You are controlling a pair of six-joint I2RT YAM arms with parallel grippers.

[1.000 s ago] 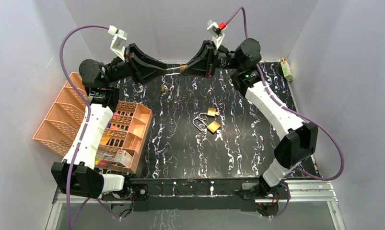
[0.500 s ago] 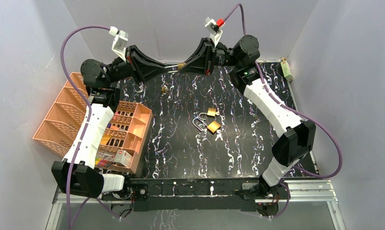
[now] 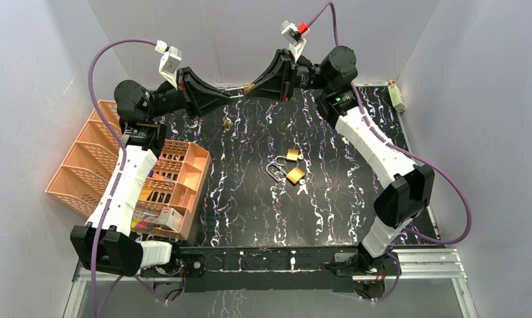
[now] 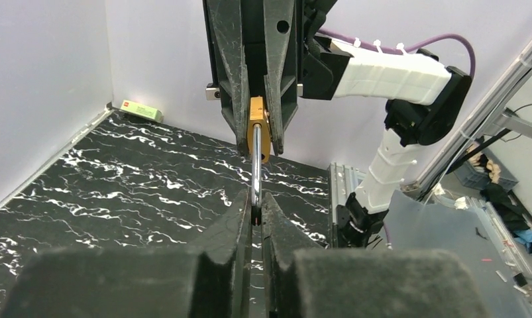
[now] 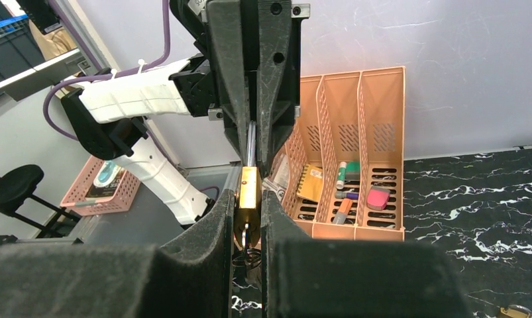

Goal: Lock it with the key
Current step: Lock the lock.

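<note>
A brass padlock [image 3: 249,88] hangs in the air over the table's far edge, between both grippers. My right gripper [image 5: 248,207] is shut on its brass body [image 5: 248,189]. A silver key [image 5: 248,230] with a wire ring sticks in the body's near end, between the fingers. My left gripper [image 4: 255,207] is shut on the tip of the steel shackle [image 4: 256,175], which runs straight to the body [image 4: 257,129]. The two grippers face each other nose to nose, left gripper [image 3: 234,93] and right gripper [image 3: 254,87].
Two more brass padlocks [image 3: 292,155] [image 3: 295,175] lie mid-table with a small key [image 3: 303,187] beside them. A small brass piece [image 3: 227,124] lies farther back. An orange organizer [image 3: 127,165] stands at the left. A green box [image 3: 397,97] sits in the back right corner.
My left gripper has shut on the shackle. Both grippers, with the padlock between them, have barely moved.
</note>
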